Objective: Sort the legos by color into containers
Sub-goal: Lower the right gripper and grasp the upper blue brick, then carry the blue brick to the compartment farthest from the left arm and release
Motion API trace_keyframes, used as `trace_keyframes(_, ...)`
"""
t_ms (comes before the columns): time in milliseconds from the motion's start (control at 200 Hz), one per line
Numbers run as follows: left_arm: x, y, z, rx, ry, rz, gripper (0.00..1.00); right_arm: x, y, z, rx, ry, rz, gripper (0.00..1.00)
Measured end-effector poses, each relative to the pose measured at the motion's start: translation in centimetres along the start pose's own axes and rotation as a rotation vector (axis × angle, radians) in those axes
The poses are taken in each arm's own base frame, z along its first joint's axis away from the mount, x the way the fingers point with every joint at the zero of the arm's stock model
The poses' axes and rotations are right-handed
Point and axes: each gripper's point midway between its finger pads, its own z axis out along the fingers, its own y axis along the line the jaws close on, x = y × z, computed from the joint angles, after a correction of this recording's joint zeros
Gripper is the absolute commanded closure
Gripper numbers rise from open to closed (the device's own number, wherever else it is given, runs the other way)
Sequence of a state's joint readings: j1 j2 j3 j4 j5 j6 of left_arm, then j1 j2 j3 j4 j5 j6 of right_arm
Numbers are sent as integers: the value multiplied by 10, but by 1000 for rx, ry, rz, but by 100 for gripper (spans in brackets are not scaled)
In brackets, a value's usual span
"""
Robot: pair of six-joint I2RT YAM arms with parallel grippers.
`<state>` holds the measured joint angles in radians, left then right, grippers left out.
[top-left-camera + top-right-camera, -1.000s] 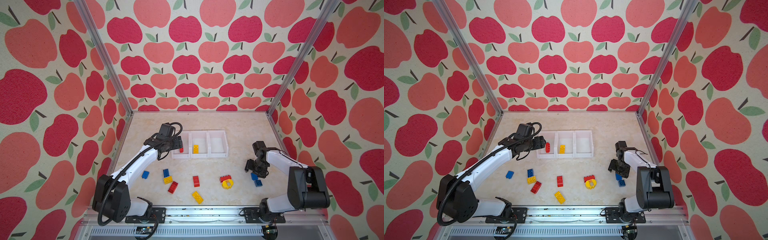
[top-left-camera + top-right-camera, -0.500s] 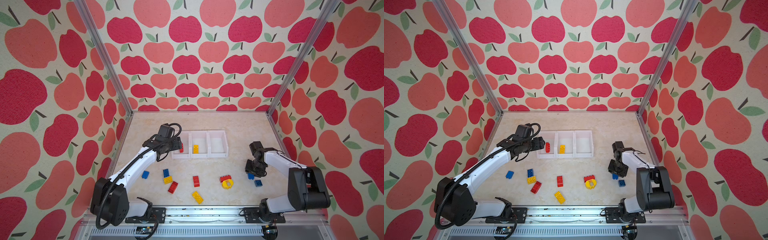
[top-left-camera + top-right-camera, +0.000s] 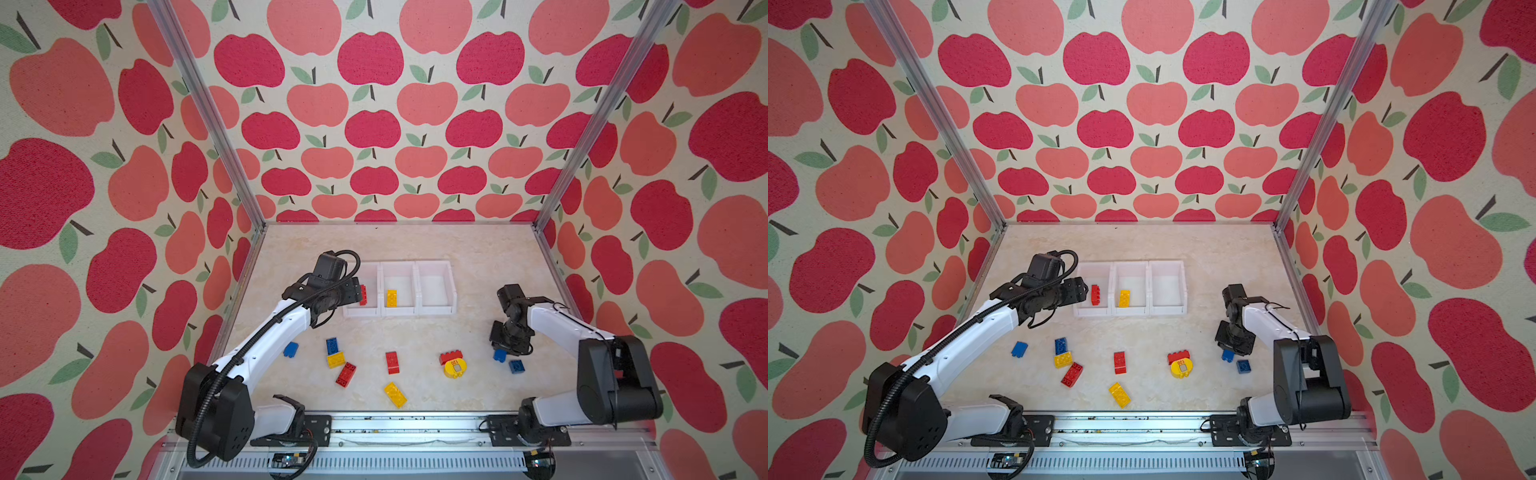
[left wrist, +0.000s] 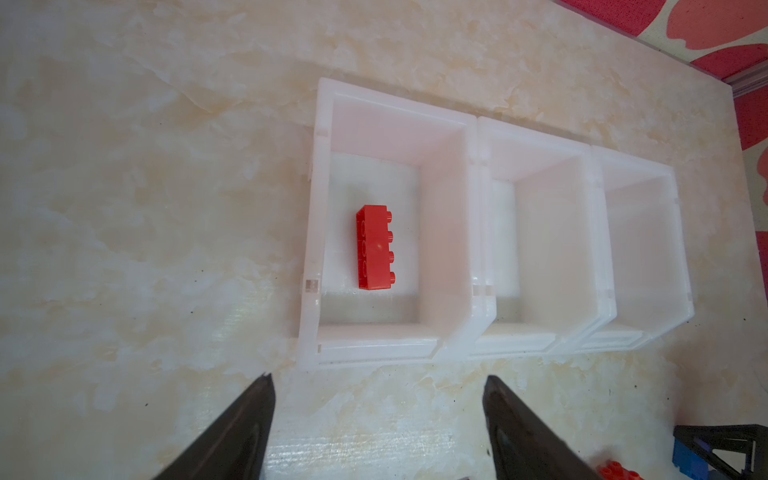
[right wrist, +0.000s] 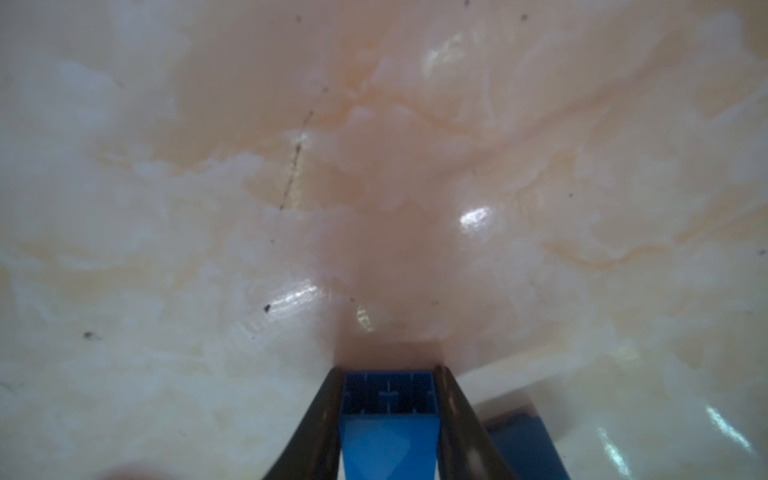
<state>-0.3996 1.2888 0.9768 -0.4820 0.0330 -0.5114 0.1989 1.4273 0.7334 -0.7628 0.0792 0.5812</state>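
Across both top views: cream marbled worktop (image 3: 478,257), boxed in by apple-print walls (image 3: 374,124) and aluminium posts (image 3: 212,124), with a metal rail (image 3: 415,428) along the near edge. Toward the back, three joined white containers (image 3: 432,262) in a row, with a red brick (image 3: 1095,295) in the leftmost and a yellow brick (image 3: 391,298) in the middle one. Left arm (image 3: 270,336) reaching to the near left corner of the row, masking part of the leftmost bin in a top view. Loose legos (image 3: 392,362) in red, yellow and blue strewn between bins and rail, among them a rounded yellow piece (image 3: 454,368) with a label, touching a red one. Right arm (image 3: 557,324) bent down at the right over a blue brick (image 3: 500,355), a second blue brick (image 3: 516,366) just beside.

From the left wrist: left fingers (image 4: 245,424) spread wide, gripping nothing, short of the bins. Red brick on its side on the nearest bin's floor, studs toward the middle bin. Milky bin walls hiding the middle bin's floor.

From the right wrist: right fingers (image 5: 320,415) pinching the blue brick, hollow underside toward the lens, glossy worktop blurred beyond. Lifted or resting: cannot tell.
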Motion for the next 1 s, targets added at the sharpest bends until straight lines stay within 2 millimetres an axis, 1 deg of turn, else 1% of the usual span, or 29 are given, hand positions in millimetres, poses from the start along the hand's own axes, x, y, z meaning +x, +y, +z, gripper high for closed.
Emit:
trace_keyframes(165,3,3,-5,2,-6,-15,19,4,0,-9,-14,-8,9,71)
trace_keyframes(270,5,7,-10,1,-15,-30,19,4,4,-21,-36,-22,17,71)
trace_keyframes(360,7,13,-14,-3,-24,-40,19,-1,13,-36,-68,-52,14,71)
trace_keyframes(470,10,20,-17,-12,-29,-56,18,-10,31,-59,-112,-97,-9,71)
trace_keyframes(625,12,28,-21,-22,-35,-74,18,-23,68,-93,-170,-162,-75,71)
trace_keyframes(695,14,31,-22,-26,-35,-79,18,-30,89,-108,-193,-189,-112,71)
trace_keyframes(795,19,35,-23,-33,-29,-91,18,-41,123,-125,-216,-221,-172,71)
trace_keyframes(890,24,39,-23,-39,-20,-99,18,-52,154,-133,-227,-238,-219,71)
trace_keyframes(996,30,42,-23,-44,-11,-106,18,-65,185,-132,-223,-249,-269,71)
